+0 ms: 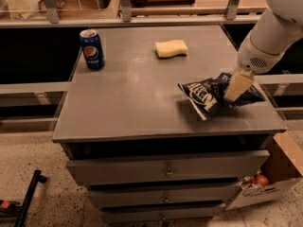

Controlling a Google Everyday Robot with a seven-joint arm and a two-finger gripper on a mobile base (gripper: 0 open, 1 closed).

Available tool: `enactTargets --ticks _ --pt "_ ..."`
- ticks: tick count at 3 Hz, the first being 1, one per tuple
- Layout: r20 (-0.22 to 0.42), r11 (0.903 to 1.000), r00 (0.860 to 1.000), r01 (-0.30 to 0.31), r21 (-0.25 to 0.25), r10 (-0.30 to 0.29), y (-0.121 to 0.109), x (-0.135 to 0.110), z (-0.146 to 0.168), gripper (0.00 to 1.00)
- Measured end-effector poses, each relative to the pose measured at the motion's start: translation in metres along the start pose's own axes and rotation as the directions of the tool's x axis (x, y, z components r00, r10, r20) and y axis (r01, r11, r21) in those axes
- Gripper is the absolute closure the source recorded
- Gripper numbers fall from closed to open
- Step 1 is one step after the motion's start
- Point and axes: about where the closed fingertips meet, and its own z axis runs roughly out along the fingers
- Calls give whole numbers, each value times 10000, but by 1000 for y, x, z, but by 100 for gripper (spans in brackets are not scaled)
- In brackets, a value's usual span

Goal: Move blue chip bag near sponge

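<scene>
The blue chip bag (208, 98), dark navy foil with white lettering, hangs tilted just above the right front part of the grey cabinet top (137, 103), with its shadow beneath it. My gripper (235, 90) comes in from the upper right on a white arm and is shut on the bag's right side; one pale finger (238, 85) shows over the foil. The sponge (171, 48), a pale yellow wavy block, lies at the back middle of the top, well behind and to the left of the bag.
A blue Pepsi can (92, 49) stands upright at the back left of the top. Drawers (165, 171) run below the front edge. A cardboard box (279, 174) sits on the floor at the lower right. A railing runs behind the cabinet.
</scene>
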Motion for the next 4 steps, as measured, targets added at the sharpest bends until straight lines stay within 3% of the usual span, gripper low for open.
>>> enactTargets --ticks 1,2,3,4 --pt "337 9951 9992 -241 956 210 -38 11 -5 100" --pt "957 9809 9953 -358 1914 177 -66 14 -5 100" --pt "1858 9651 9824 -298 2602 -198 -94 4 -1 100" --pt "2270 9587 9714 29 2845 -703 -115 -13 10 100"
